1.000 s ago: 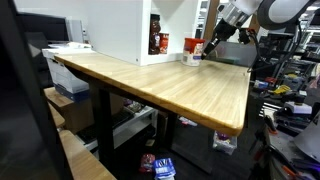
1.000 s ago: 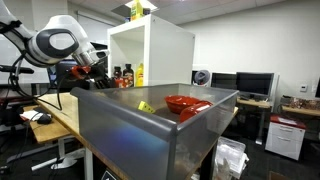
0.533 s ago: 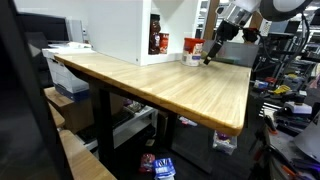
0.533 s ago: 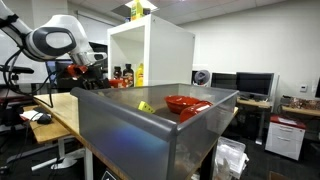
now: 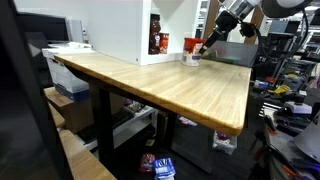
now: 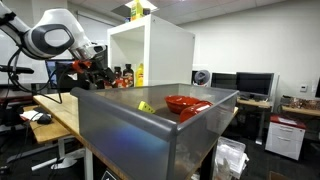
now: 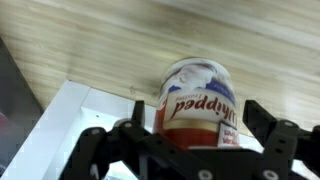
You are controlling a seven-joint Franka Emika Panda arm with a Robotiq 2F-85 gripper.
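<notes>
The end effector [image 7: 192, 128] stands open over the white tub [image 7: 198, 90]. The tub seems light, smooth and slippery, best gripped across its round sides.

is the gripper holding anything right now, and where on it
Nothing is held: the gripper is open, its fingers apart on either side of the tub standing on the table.

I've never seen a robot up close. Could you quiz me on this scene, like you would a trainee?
1. True or false: the hand is clamped shut on the tub.
2. The tub stands on: A) the wooden table; B) the floor; C) a chair.
3. What colour is the bowl in the grey bin?
Key: 1 false, the hand is open above the tub; 2 A; 3 red.
</notes>
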